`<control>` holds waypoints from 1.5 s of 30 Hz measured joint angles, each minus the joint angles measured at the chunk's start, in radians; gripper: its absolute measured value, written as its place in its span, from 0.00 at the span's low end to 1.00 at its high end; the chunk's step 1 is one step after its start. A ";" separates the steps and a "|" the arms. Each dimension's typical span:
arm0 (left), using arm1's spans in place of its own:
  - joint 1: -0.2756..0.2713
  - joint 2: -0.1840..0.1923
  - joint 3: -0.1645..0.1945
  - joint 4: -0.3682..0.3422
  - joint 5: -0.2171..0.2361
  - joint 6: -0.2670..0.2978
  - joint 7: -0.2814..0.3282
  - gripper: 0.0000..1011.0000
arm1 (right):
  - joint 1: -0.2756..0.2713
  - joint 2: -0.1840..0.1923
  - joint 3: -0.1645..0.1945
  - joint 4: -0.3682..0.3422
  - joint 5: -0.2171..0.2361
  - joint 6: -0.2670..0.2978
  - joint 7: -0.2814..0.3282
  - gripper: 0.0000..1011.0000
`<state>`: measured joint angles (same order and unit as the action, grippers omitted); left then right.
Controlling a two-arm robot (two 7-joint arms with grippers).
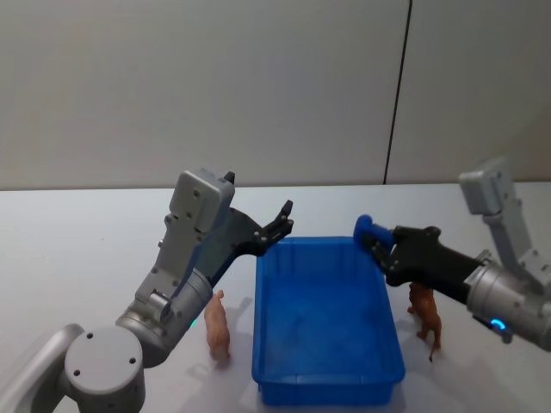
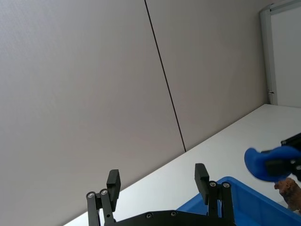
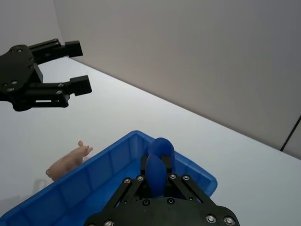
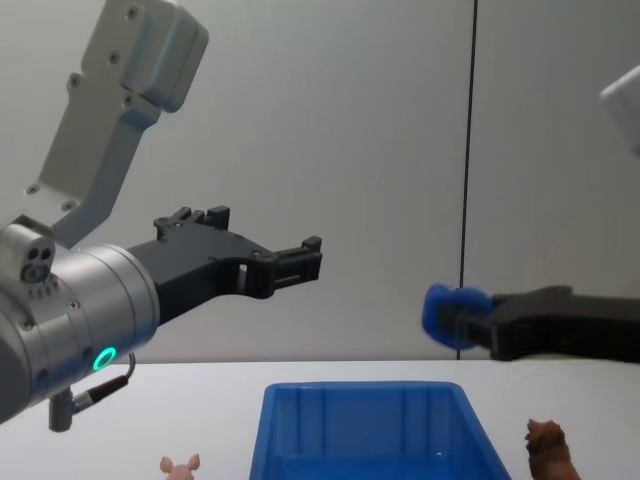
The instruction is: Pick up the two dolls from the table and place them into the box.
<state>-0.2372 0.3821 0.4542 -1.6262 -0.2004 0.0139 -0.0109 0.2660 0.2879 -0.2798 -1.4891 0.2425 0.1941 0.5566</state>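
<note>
The pale pink pig doll (image 1: 218, 325) (image 3: 68, 162) stands on the white table (image 1: 86, 249) just left of the blue box (image 1: 258, 331). On the table by the box's right wall stands the reddish-brown doll (image 1: 425, 317) (image 4: 548, 452). My left gripper (image 1: 284, 219) (image 2: 157, 176) hangs open and empty in the air above the box's far left corner. Above the far right corner, my right gripper (image 1: 372, 237) (image 3: 159, 157) is shut on a dark blue rounded object (image 1: 365, 227) (image 4: 447, 314). Nothing lies inside the box.
A plain grey wall with a dark vertical seam (image 1: 396, 103) stands behind the table. Open tabletop stretches left of the pig and beyond the box.
</note>
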 joint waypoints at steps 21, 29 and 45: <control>0.000 0.000 0.000 0.000 0.000 0.000 0.000 0.99 | 0.031 -0.038 -0.049 0.081 -0.036 0.020 0.039 0.67; 0.000 0.000 0.000 0.000 0.000 0.000 0.000 0.99 | 0.032 -0.039 -0.052 0.084 -0.032 0.009 0.029 0.89; 0.000 0.000 0.000 0.000 0.000 0.000 0.000 0.99 | -0.027 0.017 -0.015 0.015 0.024 0.020 -0.072 0.99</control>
<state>-0.2372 0.3821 0.4542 -1.6262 -0.2004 0.0138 -0.0109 0.2393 0.3051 -0.2950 -1.4740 0.2665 0.2138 0.4847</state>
